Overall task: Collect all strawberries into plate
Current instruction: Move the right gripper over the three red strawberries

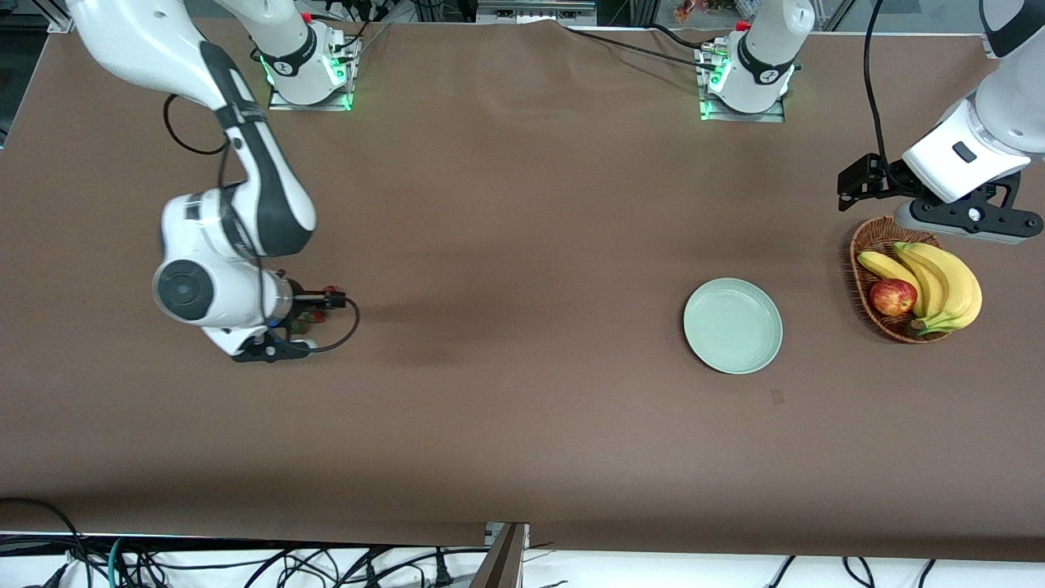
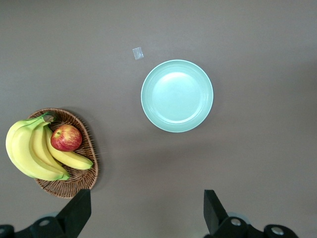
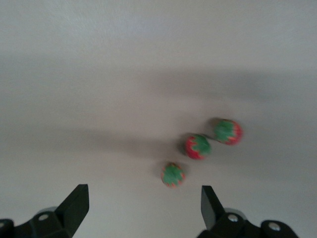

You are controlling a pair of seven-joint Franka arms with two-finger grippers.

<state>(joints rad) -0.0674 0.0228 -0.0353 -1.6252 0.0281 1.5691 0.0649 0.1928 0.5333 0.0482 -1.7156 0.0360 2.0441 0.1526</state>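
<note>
I see my right tool (image 3: 141, 208) wide open over three strawberries (image 3: 199, 147) on the desk (image 1: 506, 245) toward the right arm's end. My left tool (image 2: 147, 210) waits, wide open, over the basket (image 1: 867, 245), near the bare plate (image 1: 732, 326).

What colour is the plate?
Pale mint green, plain; the plate shows best in the left wrist view.

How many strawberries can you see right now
3. All lie loose on the table under the open right end effector, none on the plate: one, one, one, close together.
</note>
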